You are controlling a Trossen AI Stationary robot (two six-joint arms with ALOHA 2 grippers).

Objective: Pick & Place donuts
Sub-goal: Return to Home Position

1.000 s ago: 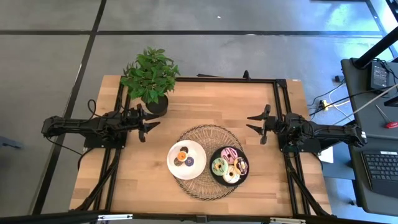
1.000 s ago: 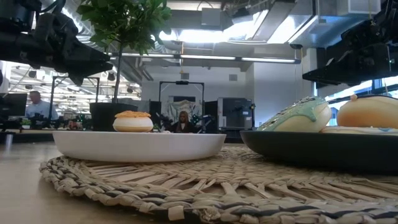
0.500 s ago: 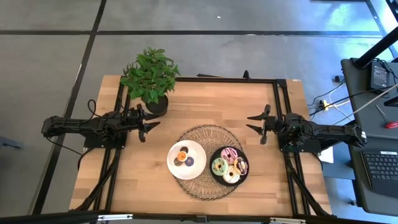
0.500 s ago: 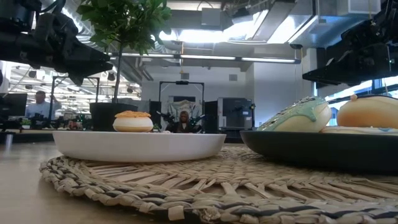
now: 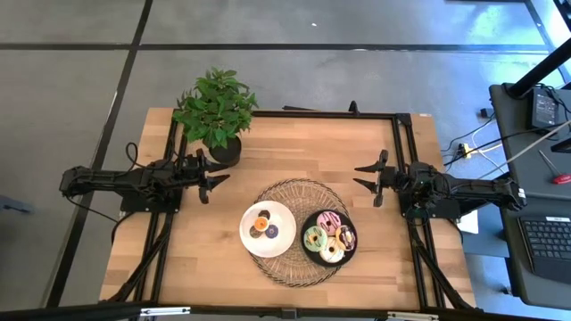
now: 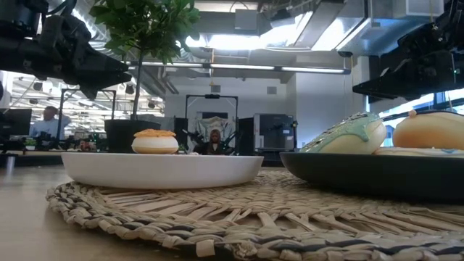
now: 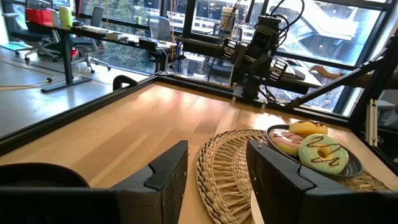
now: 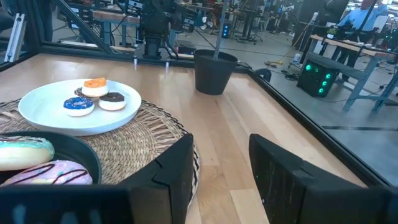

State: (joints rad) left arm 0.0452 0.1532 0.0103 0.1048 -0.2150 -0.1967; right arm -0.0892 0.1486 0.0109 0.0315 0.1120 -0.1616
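A black plate (image 5: 305, 251) on a woven mat (image 5: 303, 192) carries several iced donuts: pink (image 5: 329, 221), green (image 5: 313, 238), cream (image 5: 332, 251) and chocolate (image 5: 346, 237). A white plate (image 5: 283, 217) beside it holds four tiny donuts: orange (image 5: 260, 223), blue-purple (image 5: 271, 232) and two brown (image 5: 257, 234). My left gripper (image 5: 214, 176) hovers open above the table's left side, clear of the plates. My right gripper (image 5: 364, 176) hovers open above the right side. Both point toward the table's middle.
A potted green plant (image 5: 214, 111) stands at the far left, just beyond my left gripper. Black frame rails run along the far (image 5: 312, 113), left and right sides of the wooden table (image 5: 294, 147). Bare wood lies between the two grippers.
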